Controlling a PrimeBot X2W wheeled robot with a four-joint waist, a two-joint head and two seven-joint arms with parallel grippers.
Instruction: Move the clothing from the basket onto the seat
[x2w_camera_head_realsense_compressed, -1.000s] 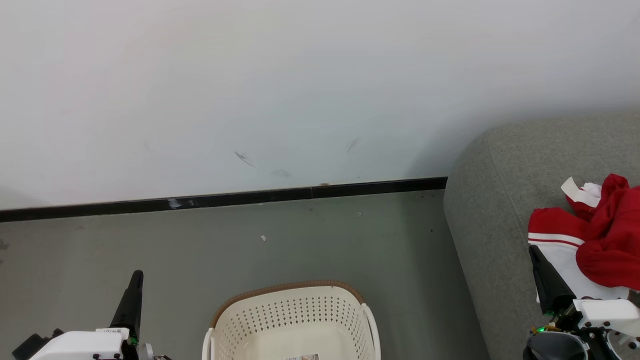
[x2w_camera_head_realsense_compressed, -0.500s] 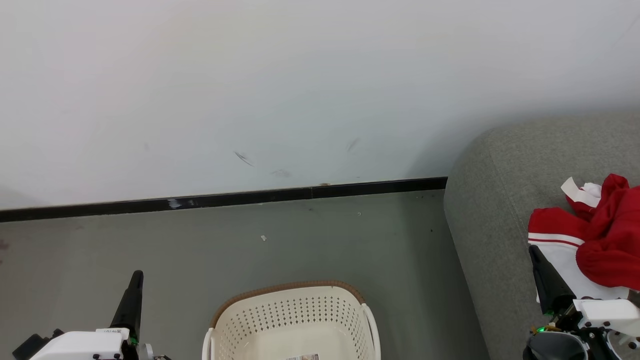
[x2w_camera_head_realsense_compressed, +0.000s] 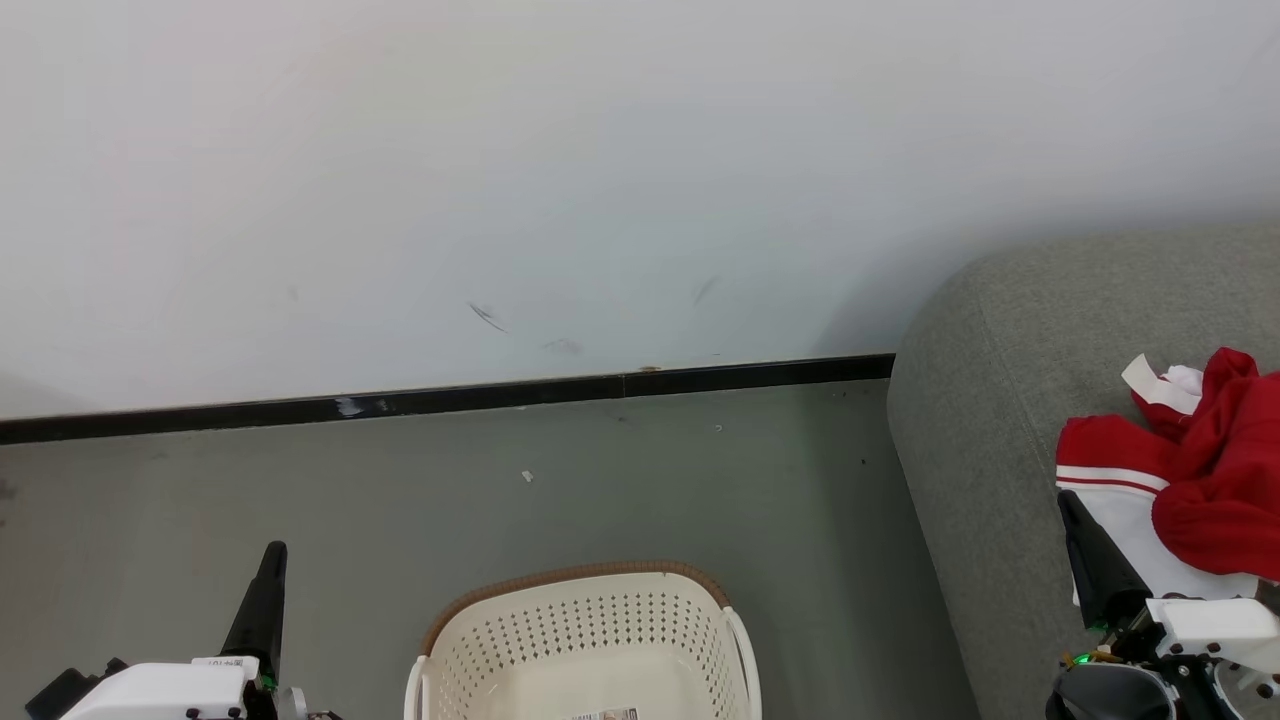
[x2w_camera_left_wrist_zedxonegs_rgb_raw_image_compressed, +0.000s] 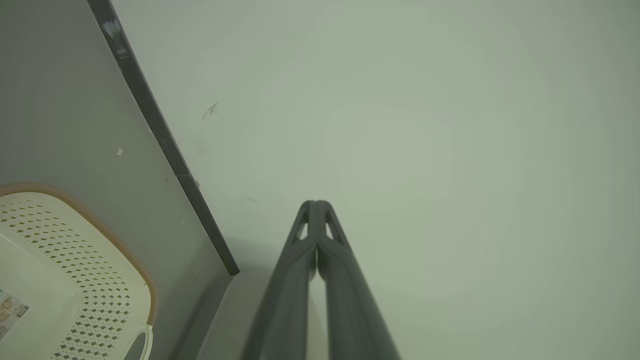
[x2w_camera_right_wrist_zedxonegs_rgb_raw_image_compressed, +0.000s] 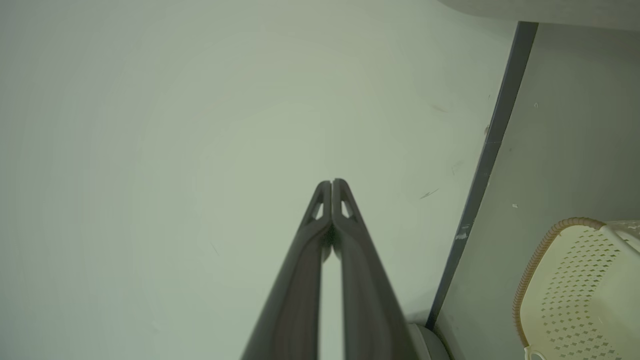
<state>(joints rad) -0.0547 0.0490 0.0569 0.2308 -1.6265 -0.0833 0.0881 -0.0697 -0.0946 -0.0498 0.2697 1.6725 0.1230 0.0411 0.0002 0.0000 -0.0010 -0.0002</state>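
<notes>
The red and white clothing (x2w_camera_head_realsense_compressed: 1195, 480) lies in a heap on the grey sofa seat (x2w_camera_head_realsense_compressed: 1000, 400) at the right edge of the head view. The cream basket (x2w_camera_head_realsense_compressed: 585, 640) with its brown rim stands on the floor at bottom centre; the part of its inside that shows holds no fabric, just a label. It also appears as the basket (x2w_camera_left_wrist_zedxonegs_rgb_raw_image_compressed: 65, 280) and the basket (x2w_camera_right_wrist_zedxonegs_rgb_raw_image_compressed: 575, 290) in the wrist views. My left gripper (x2w_camera_head_realsense_compressed: 272, 552) is shut, left of the basket, holding nothing. My right gripper (x2w_camera_head_realsense_compressed: 1068, 500) is shut beside the clothing, gripping nothing. Both wrist views show fingers pressed together, left gripper (x2w_camera_left_wrist_zedxonegs_rgb_raw_image_compressed: 315, 204), right gripper (x2w_camera_right_wrist_zedxonegs_rgb_raw_image_compressed: 332, 182).
A pale wall (x2w_camera_head_realsense_compressed: 600, 180) with a black skirting strip (x2w_camera_head_realsense_compressed: 450, 398) runs across behind. Grey-green floor (x2w_camera_head_realsense_compressed: 650, 480) lies between the wall, the basket and the sofa's rounded left end.
</notes>
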